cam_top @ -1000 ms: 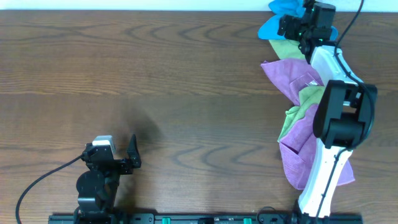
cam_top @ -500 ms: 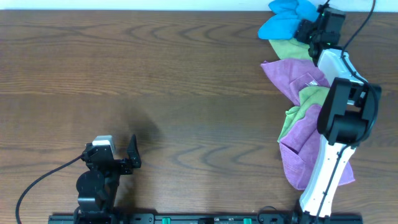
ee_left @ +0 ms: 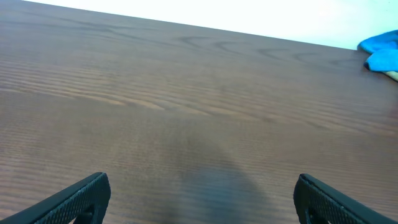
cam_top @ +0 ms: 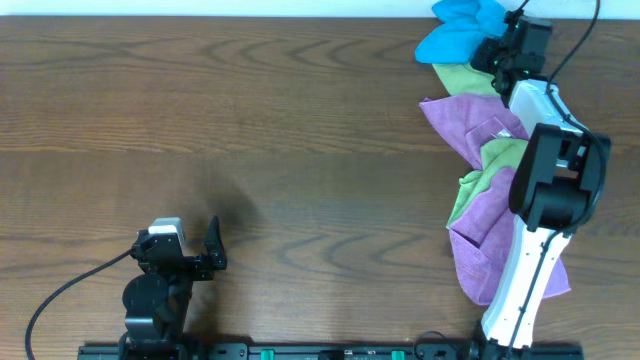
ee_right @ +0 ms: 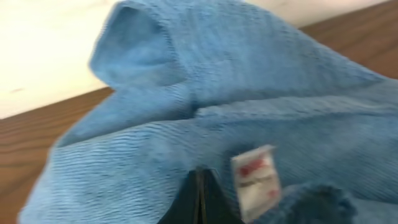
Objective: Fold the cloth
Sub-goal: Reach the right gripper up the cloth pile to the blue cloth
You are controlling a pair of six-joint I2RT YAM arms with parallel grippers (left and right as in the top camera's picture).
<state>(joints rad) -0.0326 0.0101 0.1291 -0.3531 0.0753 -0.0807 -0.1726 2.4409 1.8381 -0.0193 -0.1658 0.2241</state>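
Note:
The cloth [cam_top: 450, 35] is a bright sky-blue bundle at the table's far right edge. In the right wrist view the cloth [ee_right: 205, 81] fills the frame, bunched, with its small white tag [ee_right: 254, 174] showing. My right gripper [cam_top: 488, 48] reaches over the pile to the cloth's right side. Seen from the wrist, the right gripper [ee_right: 200, 177] has its dark fingertips pressed together just above the blue fabric. My left gripper [cam_top: 205, 255] rests near the front left. In its own view the left gripper [ee_left: 202, 199] stands wide open over bare wood, with the cloth [ee_left: 379, 53] far off at the right.
Crumpled purple cloths [cam_top: 470, 125] and lime-green cloths [cam_top: 490, 165] lie heaped under my right arm, from the blue bundle down to the front right. The table's far edge runs just behind the blue cloth. Brown wood [cam_top: 250, 130] spans the left and middle.
My right gripper has gone from open to shut, its fingers closing just above the blue cloth after a small shift to the right. The left arm has not moved.

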